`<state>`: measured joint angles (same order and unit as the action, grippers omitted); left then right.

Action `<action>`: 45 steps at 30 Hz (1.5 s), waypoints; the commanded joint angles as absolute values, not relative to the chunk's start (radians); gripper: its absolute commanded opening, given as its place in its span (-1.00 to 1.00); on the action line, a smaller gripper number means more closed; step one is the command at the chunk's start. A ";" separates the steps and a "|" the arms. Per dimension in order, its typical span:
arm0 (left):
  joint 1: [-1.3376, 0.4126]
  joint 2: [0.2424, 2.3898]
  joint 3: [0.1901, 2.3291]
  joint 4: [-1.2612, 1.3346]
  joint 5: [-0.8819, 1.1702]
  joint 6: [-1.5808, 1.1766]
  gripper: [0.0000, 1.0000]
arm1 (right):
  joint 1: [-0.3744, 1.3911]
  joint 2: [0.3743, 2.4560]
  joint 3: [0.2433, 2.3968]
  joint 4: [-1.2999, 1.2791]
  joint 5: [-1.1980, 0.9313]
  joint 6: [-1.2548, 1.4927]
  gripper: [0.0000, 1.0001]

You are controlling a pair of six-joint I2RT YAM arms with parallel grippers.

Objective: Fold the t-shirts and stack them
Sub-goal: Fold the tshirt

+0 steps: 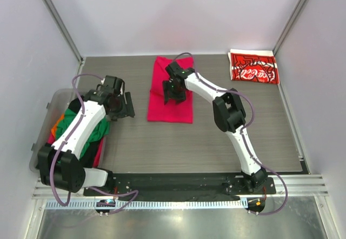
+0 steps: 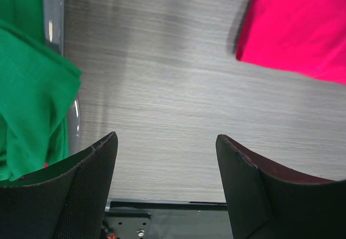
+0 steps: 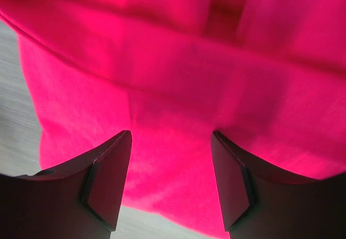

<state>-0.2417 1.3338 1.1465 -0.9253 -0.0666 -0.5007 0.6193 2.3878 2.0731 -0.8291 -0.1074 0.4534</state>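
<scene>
Right in the middle of the wood-grain table lies the crimson-pink t-shirt, and here's the worry. It's a long strip running front to back, and the next fold, by my reckoning, has to bring one end over the other. Pinch only the top layer and the strip peels open; drag it and the whole thing skews on that smooth tabletop. The clear bin at the left edge is trouble too, with the green t-shirt spilling over its rim and orange and black cloth bunched beneath it. A careless grab there could haul out two tees together. Back in the far right corner the red Coca-Cola t-shirt sits folded, well apart, so the carry over to it is long enough for a loose fold to sag. The right gripper is poised over the middle of the pink strip, jaws apart, nothing pinched. The left gripper is over bare table between bin and shirt, also spread wide and empty. As for the pink tee: plain and soft, sides straight, far end a touch narrower. A gentle ridge crosses it in the right wrist view.
</scene>
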 commanded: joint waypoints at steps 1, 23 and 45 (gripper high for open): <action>-0.239 1.296 1.114 -0.914 -0.094 -0.454 0.48 | 0.609 2.416 2.172 -0.844 -0.045 0.434 0.32; -0.244 1.337 1.022 -0.707 0.164 -0.649 0.46 | 0.480 1.952 1.923 -0.545 0.046 0.441 0.37; -0.267 1.693 0.982 -0.394 0.213 -0.796 0.08 | 0.385 1.703 0.891 -0.085 -0.428 0.736 0.16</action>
